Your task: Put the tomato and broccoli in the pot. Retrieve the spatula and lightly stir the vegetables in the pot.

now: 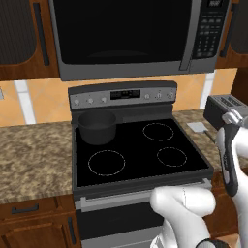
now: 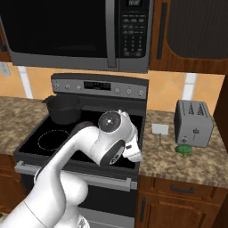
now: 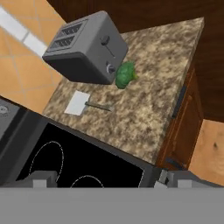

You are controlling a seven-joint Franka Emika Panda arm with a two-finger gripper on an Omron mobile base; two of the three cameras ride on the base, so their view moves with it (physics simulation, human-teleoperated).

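Reaching for broccoli (image 3: 125,75) just beside toaster (image 3: 85,48) near surface's (image 3: 144,113) back edge, right of stove (image 1: 140,155), with claw (image 3: 105,180) spread wide and empty; next, lowering onto floret before carrying to pot (image 1: 97,127).

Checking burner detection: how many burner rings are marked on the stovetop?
3 show: front left, back right, front right. The pot sits at the back left and may hide a fourth ring under it.
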